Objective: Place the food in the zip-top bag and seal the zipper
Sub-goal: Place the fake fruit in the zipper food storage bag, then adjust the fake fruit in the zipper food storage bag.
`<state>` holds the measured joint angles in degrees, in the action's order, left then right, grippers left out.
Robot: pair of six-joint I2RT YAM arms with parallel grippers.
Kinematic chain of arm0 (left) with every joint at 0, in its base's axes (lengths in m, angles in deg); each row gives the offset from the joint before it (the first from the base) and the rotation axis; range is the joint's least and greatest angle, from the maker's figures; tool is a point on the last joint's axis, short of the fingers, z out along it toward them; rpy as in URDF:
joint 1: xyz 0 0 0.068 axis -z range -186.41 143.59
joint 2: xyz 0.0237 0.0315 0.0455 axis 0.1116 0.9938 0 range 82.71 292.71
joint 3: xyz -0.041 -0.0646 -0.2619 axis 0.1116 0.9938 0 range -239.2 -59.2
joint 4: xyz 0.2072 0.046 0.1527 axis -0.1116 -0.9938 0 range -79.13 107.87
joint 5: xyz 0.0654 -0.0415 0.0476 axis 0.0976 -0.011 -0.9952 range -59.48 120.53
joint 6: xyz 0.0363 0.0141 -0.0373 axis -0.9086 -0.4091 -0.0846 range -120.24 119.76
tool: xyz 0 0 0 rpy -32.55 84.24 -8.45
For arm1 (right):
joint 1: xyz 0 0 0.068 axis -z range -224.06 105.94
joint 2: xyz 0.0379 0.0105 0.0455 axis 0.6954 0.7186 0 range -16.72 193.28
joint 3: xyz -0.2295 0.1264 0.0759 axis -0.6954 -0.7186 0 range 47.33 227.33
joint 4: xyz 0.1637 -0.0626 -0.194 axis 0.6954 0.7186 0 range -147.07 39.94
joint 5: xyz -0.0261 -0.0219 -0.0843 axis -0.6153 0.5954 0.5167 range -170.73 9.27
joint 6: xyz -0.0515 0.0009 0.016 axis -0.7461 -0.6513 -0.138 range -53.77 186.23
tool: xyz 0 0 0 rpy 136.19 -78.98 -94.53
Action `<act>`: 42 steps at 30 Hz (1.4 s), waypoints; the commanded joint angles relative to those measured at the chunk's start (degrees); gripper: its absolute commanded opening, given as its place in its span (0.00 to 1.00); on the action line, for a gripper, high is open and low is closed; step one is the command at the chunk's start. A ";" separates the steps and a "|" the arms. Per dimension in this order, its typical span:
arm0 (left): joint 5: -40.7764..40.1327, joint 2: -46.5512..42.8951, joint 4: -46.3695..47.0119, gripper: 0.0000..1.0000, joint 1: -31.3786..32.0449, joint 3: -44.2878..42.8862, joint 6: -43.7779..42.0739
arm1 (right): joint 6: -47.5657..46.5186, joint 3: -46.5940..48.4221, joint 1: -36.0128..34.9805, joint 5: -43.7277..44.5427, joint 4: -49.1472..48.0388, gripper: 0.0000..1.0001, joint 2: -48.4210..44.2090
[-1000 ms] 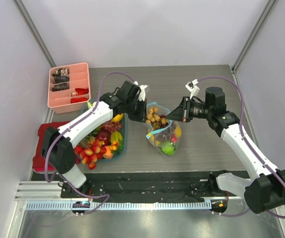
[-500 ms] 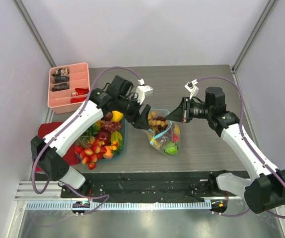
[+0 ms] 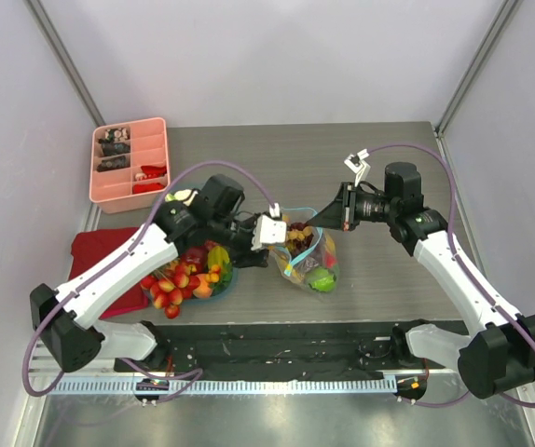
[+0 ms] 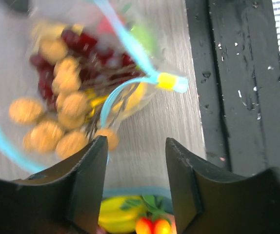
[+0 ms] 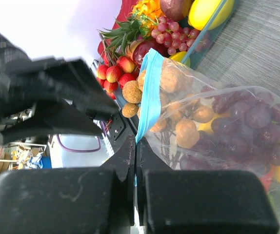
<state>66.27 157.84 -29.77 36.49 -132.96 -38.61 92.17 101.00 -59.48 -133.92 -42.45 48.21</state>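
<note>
left claw [image 4: 136,144] is now open and empty, backed off just left of the zip-top bag [image 3: 310,259]; the nut-and-grape cluster [image 4: 57,107] is out of its grip and lies in the bag's mouth. right claw [image 5: 134,142] stays clamped on the zipper [image 5: 150,90] at the bag's right edge, holding it open. Drop looks done, but plenty of food [image 3: 185,275] is still piled left of the bag, so sealing isn't due yet

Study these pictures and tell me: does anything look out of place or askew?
Yes. A bunch of brown nuts sits across the mouth of the bag. Some seem to poke out past the blue zipper, which the right gripper pinches. The bag could hardly seal like that.
</note>
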 commanded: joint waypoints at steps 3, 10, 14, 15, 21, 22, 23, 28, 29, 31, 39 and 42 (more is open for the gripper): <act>-2.70 -4.12 14.14 0.51 4.82 5.46 -9.62 | -0.71 1.88 -0.31 -2.71 -4.06 0.01 -0.33; -6.57 0.71 14.59 0.55 5.97 3.97 -10.59 | -0.71 1.97 -0.40 -3.41 -4.15 0.01 -0.24; -5.87 2.30 10.82 0.55 6.32 4.06 -12.16 | -0.80 1.79 -0.31 -3.41 -4.07 0.01 -0.76; -5.95 2.56 10.03 0.54 6.50 4.23 -12.78 | -0.88 1.70 -0.31 -3.33 -4.06 0.01 -0.85; -8.85 3.26 5.55 0.25 7.91 2.93 -13.31 | -1.06 1.44 -0.40 -3.33 -3.89 0.01 -0.85; -9.03 3.00 4.84 0.19 7.91 2.05 -12.87 | -1.06 1.35 -0.40 -3.24 -3.89 0.01 -0.85; -9.29 2.65 3.18 0.06 7.99 0.82 -12.35 | -1.50 1.44 -0.31 -3.15 -3.63 0.01 -0.77; -6.49 3.43 -10.17 0.00 10.45 -17.14 -9.53 | -1.85 2.75 -0.84 -1.83 -3.54 0.01 -0.15; -6.22 5.01 -12.63 0.00 10.98 -20.08 -8.14 | -1.94 3.28 -1.19 -1.83 -3.71 0.01 0.28; -4.99 7.12 -19.66 0.00 12.03 -26.24 -6.55 | -2.55 5.03 -3.20 -1.22 -3.71 0.01 1.43; -5.77 8.90 -24.62 0.00 12.65 -26.92 -3.92 | -7.65 7.94 -8.93 2.57 -0.72 0.01 4.77; -10.15 5.31 -16.81 0.00 12.57 -18.39 -2.16 | -8.18 7.24 -8.93 1.78 -0.37 0.01 4.77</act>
<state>60.06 166.10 -49.63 49.10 -159.97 -43.90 86.35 106.07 -68.53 -132.01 -41.16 53.04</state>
